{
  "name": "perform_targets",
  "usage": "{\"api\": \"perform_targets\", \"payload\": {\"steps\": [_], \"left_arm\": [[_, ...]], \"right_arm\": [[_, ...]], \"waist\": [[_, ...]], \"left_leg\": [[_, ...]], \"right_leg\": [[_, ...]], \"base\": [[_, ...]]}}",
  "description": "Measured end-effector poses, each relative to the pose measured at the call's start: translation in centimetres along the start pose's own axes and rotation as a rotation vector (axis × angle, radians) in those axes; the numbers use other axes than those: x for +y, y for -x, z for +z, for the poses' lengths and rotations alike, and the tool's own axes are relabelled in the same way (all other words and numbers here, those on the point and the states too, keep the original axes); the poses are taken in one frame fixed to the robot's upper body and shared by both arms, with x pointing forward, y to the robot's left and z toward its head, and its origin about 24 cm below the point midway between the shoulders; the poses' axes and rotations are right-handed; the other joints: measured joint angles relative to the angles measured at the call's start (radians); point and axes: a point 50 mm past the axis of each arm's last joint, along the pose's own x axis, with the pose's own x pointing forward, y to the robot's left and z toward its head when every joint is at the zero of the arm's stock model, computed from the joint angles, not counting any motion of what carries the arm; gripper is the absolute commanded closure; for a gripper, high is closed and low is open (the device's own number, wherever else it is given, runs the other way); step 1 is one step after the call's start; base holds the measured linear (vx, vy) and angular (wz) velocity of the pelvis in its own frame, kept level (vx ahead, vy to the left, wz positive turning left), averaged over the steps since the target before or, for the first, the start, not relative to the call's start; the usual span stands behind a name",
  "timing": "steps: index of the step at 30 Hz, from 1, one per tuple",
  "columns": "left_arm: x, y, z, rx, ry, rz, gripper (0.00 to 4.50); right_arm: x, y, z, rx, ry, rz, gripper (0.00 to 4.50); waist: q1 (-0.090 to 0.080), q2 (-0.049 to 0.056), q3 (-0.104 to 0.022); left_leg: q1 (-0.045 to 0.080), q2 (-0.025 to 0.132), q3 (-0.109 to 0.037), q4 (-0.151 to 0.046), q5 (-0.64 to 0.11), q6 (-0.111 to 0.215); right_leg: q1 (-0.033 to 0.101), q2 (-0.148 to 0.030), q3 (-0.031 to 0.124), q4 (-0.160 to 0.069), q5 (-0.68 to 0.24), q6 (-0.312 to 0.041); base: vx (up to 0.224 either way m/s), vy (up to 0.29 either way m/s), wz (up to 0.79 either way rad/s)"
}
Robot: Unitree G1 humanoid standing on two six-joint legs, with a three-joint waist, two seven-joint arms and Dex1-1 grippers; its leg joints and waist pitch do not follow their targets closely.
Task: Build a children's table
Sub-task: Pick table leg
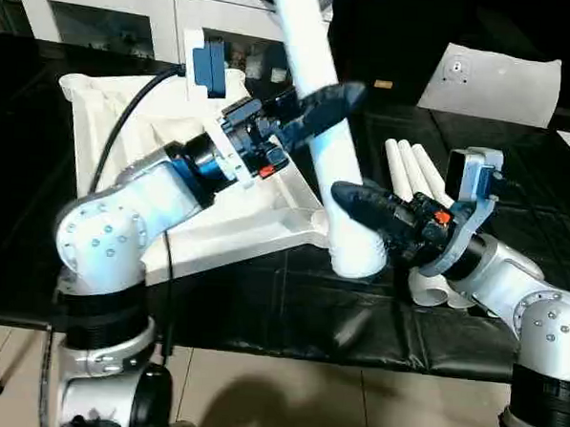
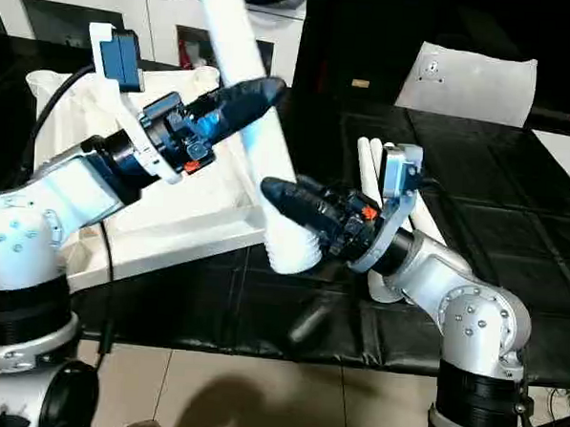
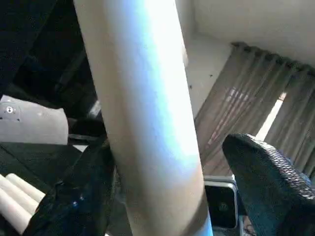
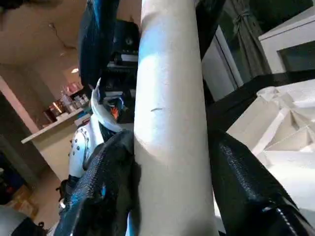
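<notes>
The white tabletop (image 1: 128, 110) lies underside up on the black table, at the left. One white leg (image 1: 304, 33) stands tilted, its lower end by the tabletop's near right corner; I cannot tell whether it sits in a socket. My right gripper (image 1: 354, 212) is shut on the leg low down, both fingers (image 4: 241, 182) pressed to it. Higher up, my left gripper (image 1: 340, 104) straddles the leg and stands open: one finger (image 3: 74, 196) lies against it, the other (image 3: 268, 182) stands off with a gap. Spare legs (image 1: 412, 168) lie behind my right gripper.
A white pillow-like slab (image 1: 493, 81) lies at the back right of the black table (image 1: 261, 298). A white cabinet (image 1: 114, 13) with dark compartments stands behind the tabletop. The table's front edge runs just below my arms.
</notes>
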Motion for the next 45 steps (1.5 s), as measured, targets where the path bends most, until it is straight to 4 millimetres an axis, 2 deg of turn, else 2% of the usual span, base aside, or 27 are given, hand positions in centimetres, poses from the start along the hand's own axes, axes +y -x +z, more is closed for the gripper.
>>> {"api": "perform_targets", "payload": {"steps": [8,10,14,15,25,26,28,31,34,41,42,45], "left_arm": [[0.2,0.0,-0.1,-0.01,0.028,-0.007,1.63],[0.2,0.1,0.0,-0.014,0.032,-0.007,1.97],[0.3,0.1,0.0,-0.015,0.033,-0.003,2.06],[0.3,0.2,0.1,-0.016,0.032,0.0,2.3],[0.2,0.3,0.2,-0.013,0.032,-0.005,2.54],[0.3,0.3,0.2,-0.008,0.028,-0.005,2.55],[0.3,0.3,0.2,0.004,0.015,0.0,2.55],[0.4,0.3,0.1,0.042,-0.027,0.02,2.56],[0.7,0.5,-0.1,0.105,-0.085,0.047,2.61],[0.7,0.2,0.3,0.185,-0.179,0.05,2.62],[0.7,0.2,0.3,0.189,-0.189,0.047,2.62],[0.6,0.2,0.8,0.197,-0.218,0.042,2.62]], "right_arm": [[0.1,0.0,-0.2,0.002,-0.012,0.018,2.59],[0.1,0.0,-0.2,0.002,-0.01,0.018,2.59],[0.2,-0.1,-0.2,0.006,-0.002,0.021,2.59],[0.1,-0.2,-0.2,0.004,0.001,0.019,2.59],[0.1,-0.3,-0.2,0.026,0.062,0.0,2.59],[0.0,-0.4,-0.2,0.031,0.068,-0.002,2.25],[0.0,-0.4,-0.3,0.042,0.076,-0.01,1.9],[-0.3,-0.4,-0.4,0.061,0.088,-0.048,1.79],[-0.5,-0.3,-0.3,0.097,0.129,-0.076,1.44],[-0.2,-0.9,1.5,0.141,0.226,-0.071,0.89],[-0.2,-0.8,1.6,0.148,0.229,-0.069,0.65],[-0.2,-0.6,2.0,0.178,0.243,-0.065,0.59]], "waist": [[0.0,0.0,0.0],[0.0,0.0,0.0],[0.0,0.0,0.0],[0.0,0.0,0.0],[0.0,0.0,0.0],[0.0,0.0,0.0],[0.0,0.0,0.0],[0.0,0.0,0.0],[0.0,0.0,0.0],[0.0,0.0,0.0],[0.0,0.0,0.0],[0.0,-0.001,0.0]], "left_leg": [[-0.002,0.0,0.0,0.0,0.0,0.0],[-0.003,0.0,0.0,0.0,0.0,0.001],[-0.005,0.0,0.0,0.0,0.0,0.001],[-0.006,0.0,0.0,0.0,0.0,0.001],[-0.007,0.0,0.0,0.0,0.0,0.002],[-0.007,0.0,0.0,0.0,0.0,0.002],[-0.007,0.0,0.0,0.0,0.0,0.002],[-0.007,0.0,0.0,0.0,0.0,0.002],[-0.007,0.0,0.0,0.0,0.0,0.002],[-0.007,0.0,0.0,0.0,0.001,0.002],[-0.007,0.0,0.0,0.0,0.001,0.002],[-0.007,0.0,0.0,0.0,0.001,0.002]], "right_leg": [[0.0,0.0,0.0,-0.004,0.002,0.0],[0.0,0.0,-0.001,-0.005,0.003,0.001],[0.0,0.0,-0.001,-0.007,0.004,0.001],[-0.001,0.0,-0.001,-0.007,0.004,0.001],[-0.002,0.0,-0.001,-0.007,0.005,0.001],[-0.002,0.0,-0.001,-0.007,0.005,0.001],[-0.002,0.0,-0.001,-0.007,0.005,0.001],[-0.002,0.0,-0.001,-0.007,0.005,0.001],[-0.002,0.0,-0.001,-0.007,0.005,0.002],[-0.002,0.0,-0.001,-0.007,0.006,0.002],[-0.002,0.0,-0.001,-0.007,0.006,0.002],[-0.002,0.0,-0.001,-0.007,0.007,0.001]], "base": [[0.0,0.0,0.0],[0.0,0.0,0.0],[0.0,0.0,0.0],[0.0,0.0,0.0],[0.0,0.0,0.0],[0.0,0.0,0.0],[0.0,0.0,0.0],[0.0,0.0,0.0],[0.0,0.0,0.0],[0.0,0.0,0.0],[0.0,0.0,0.0],[0.0,0.0,0.0]]}}
